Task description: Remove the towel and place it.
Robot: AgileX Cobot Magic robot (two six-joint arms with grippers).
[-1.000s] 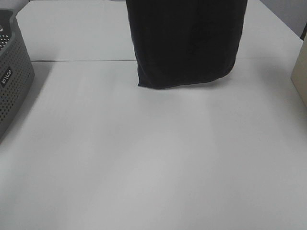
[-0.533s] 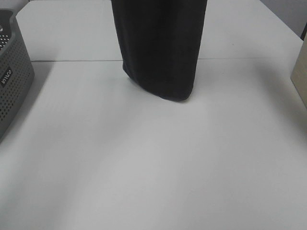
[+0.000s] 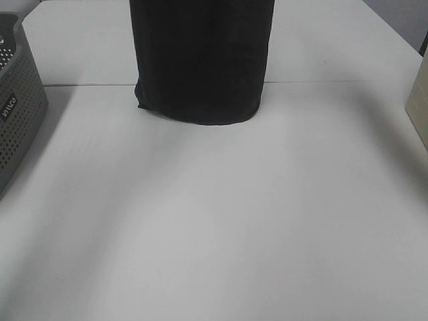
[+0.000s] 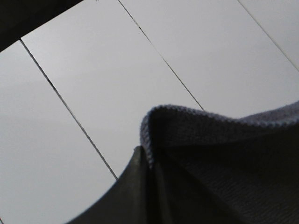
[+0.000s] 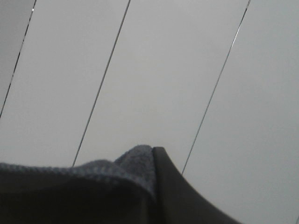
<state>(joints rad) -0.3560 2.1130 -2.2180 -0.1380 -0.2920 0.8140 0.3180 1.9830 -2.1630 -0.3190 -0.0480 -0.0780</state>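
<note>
One dark navy towel [image 3: 200, 60], one grey perforated plastic basket [image 3: 20, 114].

Premises: indoor test bench, lab-type rather than domestic. Evidence: plain white tabletop [image 3: 214, 221] built of joined panels, with a seam [image 3: 348, 81] running across toward 12 o'clock; grey perforated plastic basket [image 3: 17, 114] at 9 o'clock; dark towel [image 3: 200, 60] hanging at 12 o'clock; pale box-like edge [image 3: 418, 100] at 3 o'clock. Furnishings are utilitarian.
</note>
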